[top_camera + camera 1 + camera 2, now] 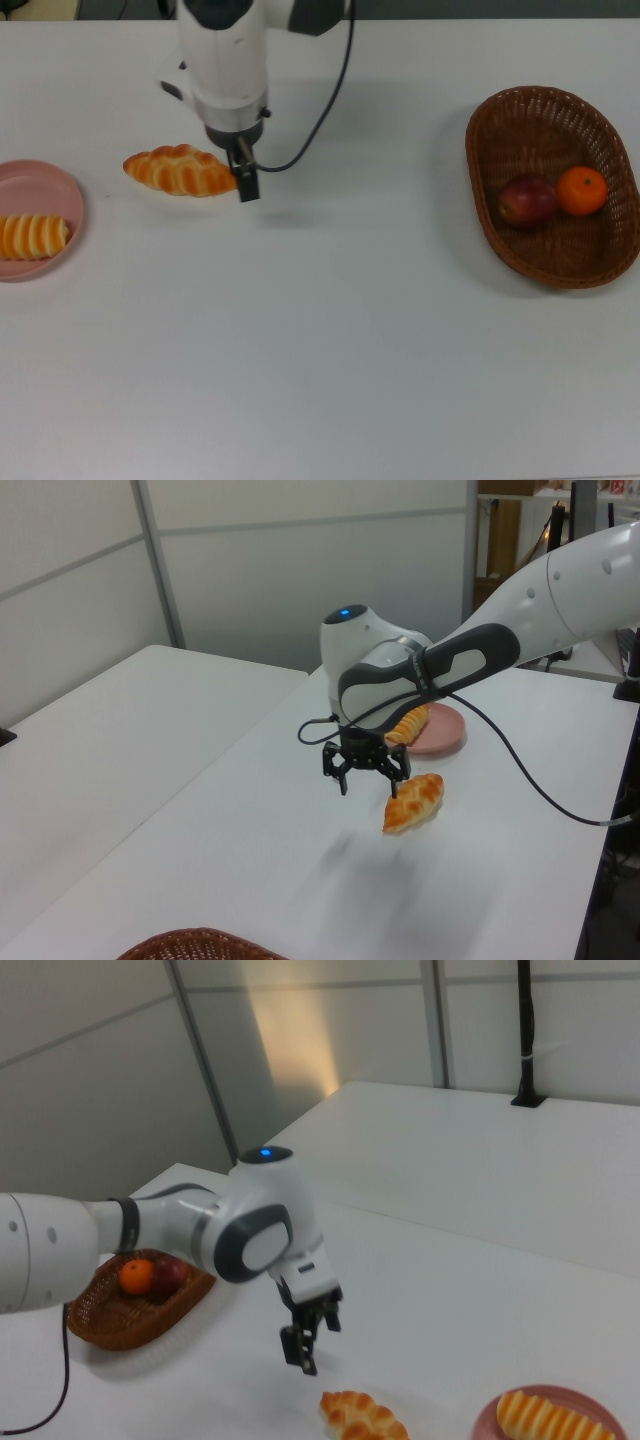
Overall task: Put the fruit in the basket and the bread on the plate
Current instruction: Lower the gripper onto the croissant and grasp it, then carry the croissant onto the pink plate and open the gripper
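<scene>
The arm reaches over the white worktop, its end effector spread apart, empty, just beside the braided loaf. The basket holds the apple and orange. The plate near the loaf carries the striped roll.

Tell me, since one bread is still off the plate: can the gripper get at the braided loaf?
Probably yes: the open gripper hangs just beside the braided loaf, with nothing between them.
</scene>
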